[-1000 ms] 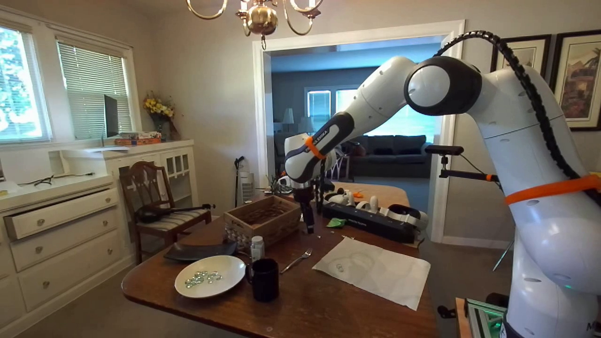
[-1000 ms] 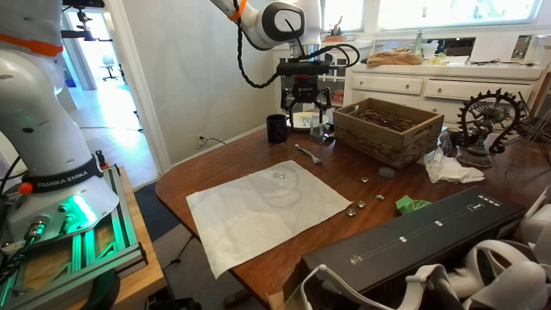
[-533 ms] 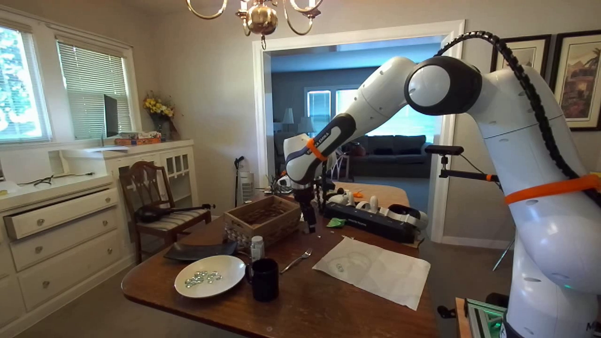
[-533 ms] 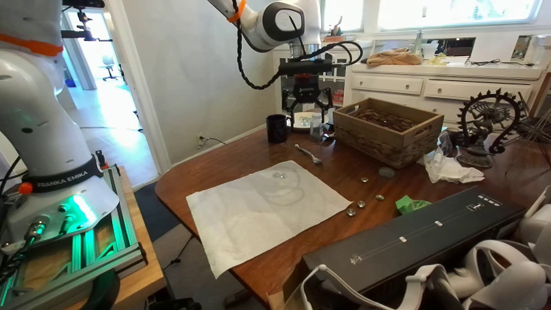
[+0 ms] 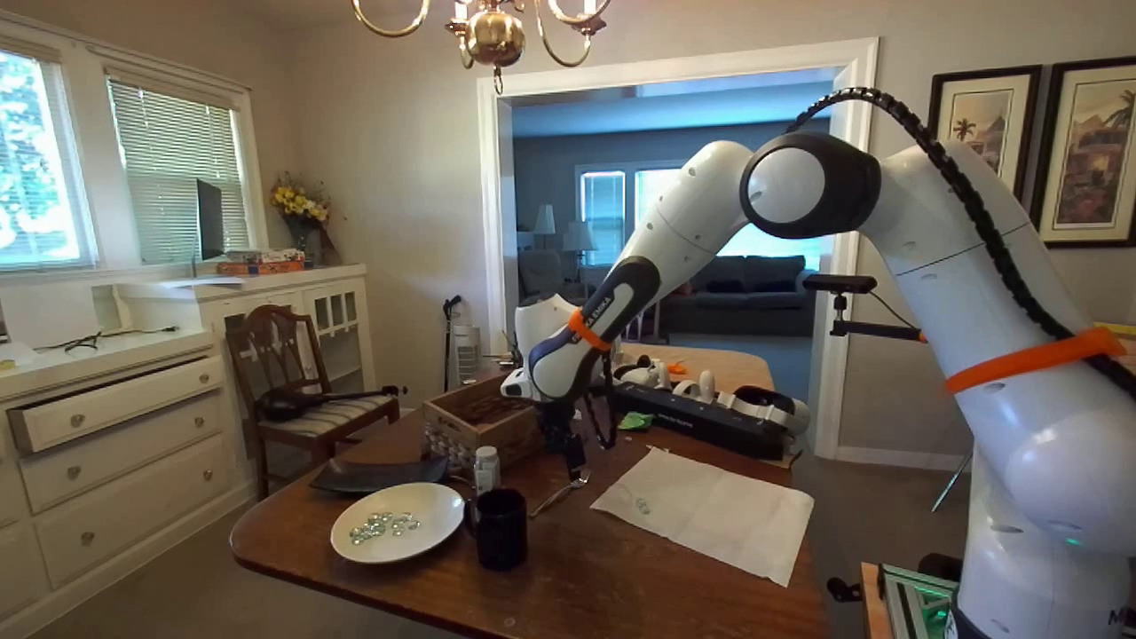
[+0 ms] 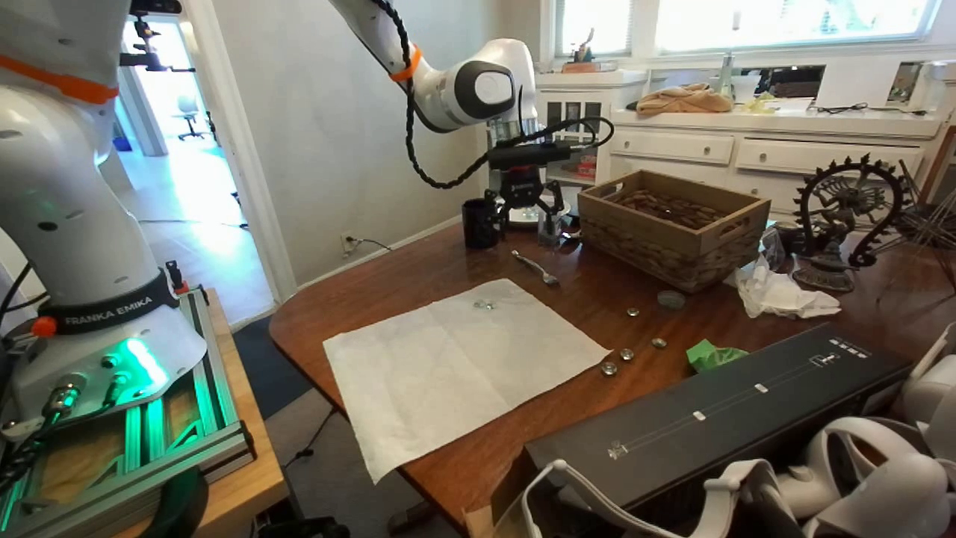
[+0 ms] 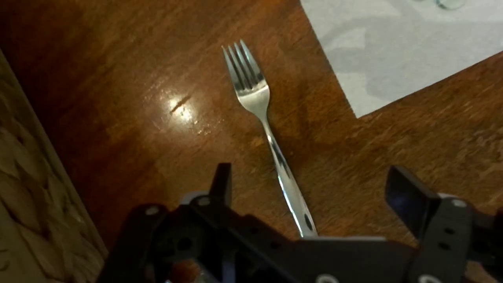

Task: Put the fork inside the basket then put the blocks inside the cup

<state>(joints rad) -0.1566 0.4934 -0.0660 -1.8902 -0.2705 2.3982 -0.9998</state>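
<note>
A silver fork (image 7: 281,161) lies on the wooden table, and it shows in both exterior views (image 5: 559,495) (image 6: 535,268). My gripper (image 7: 308,177) is open above the fork's handle, with the handle between its spread fingers and nothing held. The end of the handle is hidden by the gripper in the wrist view. The brown basket (image 6: 665,243) stands beside the fork, and its woven side shows in the wrist view (image 7: 35,220). The black cup (image 5: 502,532) stands upright near the handle end. Clear glass pieces, perhaps the blocks, lie on the plate (image 5: 386,526), the paper (image 6: 485,304) and the table (image 6: 626,354).
White paper (image 6: 448,373) lies beside the fork. The white plate (image 5: 355,541), a small clear bottle (image 5: 486,470) and a dark tray (image 5: 373,477) stand near the cup. A long black box (image 6: 717,418), a green wrapper (image 6: 713,356) and a statue (image 6: 829,254) are farther along.
My gripper has come down and moved across toward the fork, staying open. The fork, basket and cup have not moved.
</note>
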